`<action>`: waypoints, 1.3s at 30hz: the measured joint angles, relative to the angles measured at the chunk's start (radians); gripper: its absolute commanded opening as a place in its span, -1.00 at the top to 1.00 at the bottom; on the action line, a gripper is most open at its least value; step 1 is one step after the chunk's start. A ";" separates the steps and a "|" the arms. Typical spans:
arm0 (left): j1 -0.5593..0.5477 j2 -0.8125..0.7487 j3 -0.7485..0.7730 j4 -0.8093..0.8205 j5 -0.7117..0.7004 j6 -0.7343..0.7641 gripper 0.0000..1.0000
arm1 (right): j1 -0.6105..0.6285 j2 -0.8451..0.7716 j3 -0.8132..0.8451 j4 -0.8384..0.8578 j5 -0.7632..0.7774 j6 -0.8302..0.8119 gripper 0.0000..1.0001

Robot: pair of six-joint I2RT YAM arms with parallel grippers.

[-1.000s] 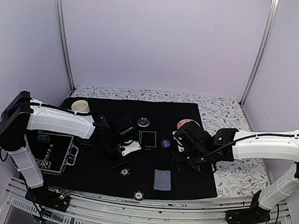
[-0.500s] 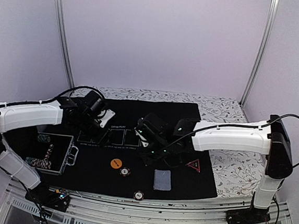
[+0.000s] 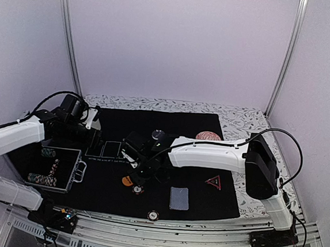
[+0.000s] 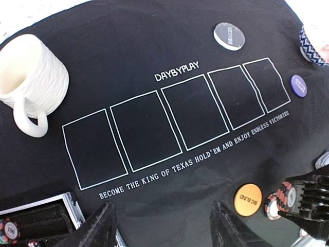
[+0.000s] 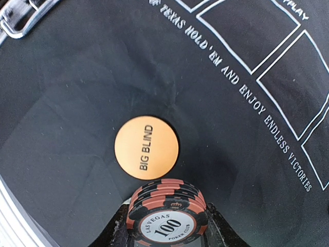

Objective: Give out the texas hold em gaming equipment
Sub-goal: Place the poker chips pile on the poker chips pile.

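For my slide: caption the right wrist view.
Right pincer holding a poker chip stack beside the orange Big Blind disc.

You see an orange disc (image 5: 146, 147), red-and-black striped chips (image 5: 168, 217), a black mat (image 4: 154, 51) with white outlines, a cream mug (image 4: 36, 72), a purple disc (image 4: 298, 85), a blue-grey patterned card (image 3: 179, 198) and a red-edged black triangle (image 3: 213, 181).
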 measured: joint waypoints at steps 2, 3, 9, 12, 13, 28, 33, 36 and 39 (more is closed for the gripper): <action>0.001 0.000 -0.005 0.003 0.002 0.000 -0.31 | 0.001 0.004 0.002 -0.021 -0.010 -0.008 0.67; 0.002 0.000 -0.008 0.008 0.003 0.000 -0.31 | 0.002 0.004 0.002 -0.031 -0.017 -0.012 0.66; 0.005 -0.009 -0.021 0.036 0.003 0.003 -0.37 | 0.016 0.007 0.002 -0.062 -0.031 -0.028 0.64; 0.005 -0.021 -0.027 0.050 0.003 0.003 -0.39 | 0.021 0.016 0.013 -0.080 -0.038 -0.031 0.64; 0.005 -0.025 -0.029 0.054 0.003 0.003 -0.40 | 0.023 0.024 0.023 -0.082 -0.040 -0.032 0.64; 0.011 -0.026 -0.032 0.071 0.026 0.007 -0.41 | 0.035 0.073 0.053 -0.123 -0.024 -0.036 0.45; 0.012 -0.026 -0.032 0.073 0.030 0.007 -0.41 | 0.035 0.073 0.060 -0.137 -0.018 -0.036 0.08; 0.012 -0.026 -0.034 0.075 0.030 0.010 -0.41 | 0.037 0.073 0.060 -0.138 -0.019 -0.040 -0.18; 0.012 -0.024 -0.034 0.076 0.031 0.013 -0.41 | 0.038 0.073 0.060 -0.136 -0.022 -0.043 -0.40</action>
